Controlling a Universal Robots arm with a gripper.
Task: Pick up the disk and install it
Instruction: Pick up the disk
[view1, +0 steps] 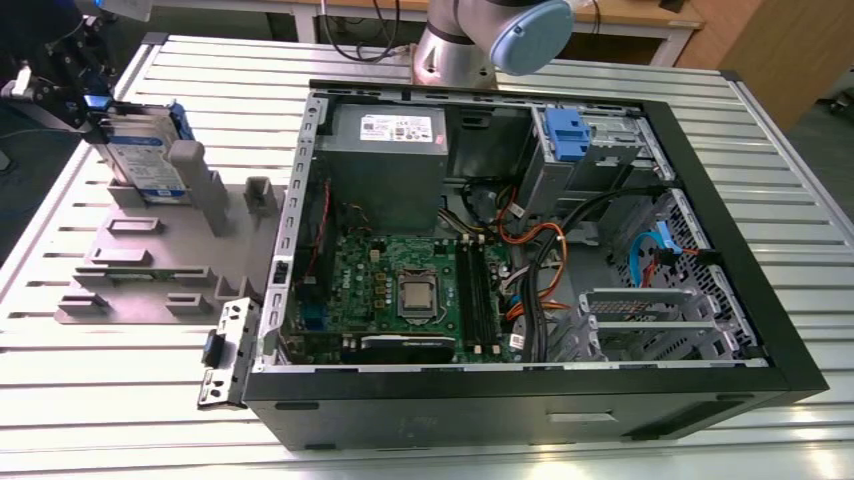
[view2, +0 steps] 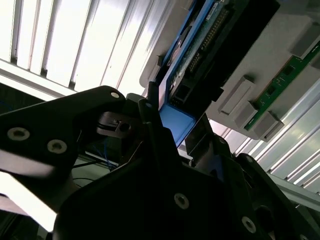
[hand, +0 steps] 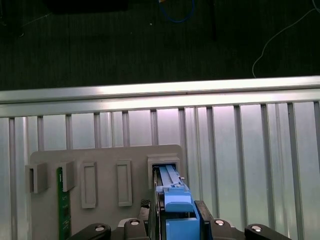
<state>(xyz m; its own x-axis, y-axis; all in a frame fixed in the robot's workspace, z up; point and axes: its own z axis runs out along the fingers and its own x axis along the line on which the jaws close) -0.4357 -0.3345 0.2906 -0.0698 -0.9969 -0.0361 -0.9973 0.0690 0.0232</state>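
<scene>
We see the claw (hand: 178, 220) part open around the disk (hand: 169, 177): in both wrist views its 2 black fingers (hand: 154, 210) stand on opposite sides of the bright blue carrier frame. The disk stands on edge straight out from the fingertips, its near end between them while its far end sits down in a slot of the grey fixture (hand: 100, 155). In the second wrist view the disk (view2: 202, 45) turns its circuit-board face and connector row toward the camera, and the blue frame runs back between the fingers (view2: 150, 115). In the exterior view the claw (view1: 87, 105) hangs at the exterior view's far left, right over the disk (view1: 144, 150), which rises upright from a back corner of the fixture (view1: 147, 265) with its white-and-blue label showing. A green memory stick (hand: 61, 205) lies in another recess of the fixture, well apart from the disk. The fixture rests on a slatted aluminium table (view1: 107, 400). Just beside it, toward the exterior view's right, an open black computer case (view1: 521, 385) lies on its side with the motherboard (view1: 400, 285) exposed. A blue bracket (view1: 566, 135) sits on the metal drive bay at the case's far end. Behind the case stands the arm (view1: 461, 50).
</scene>
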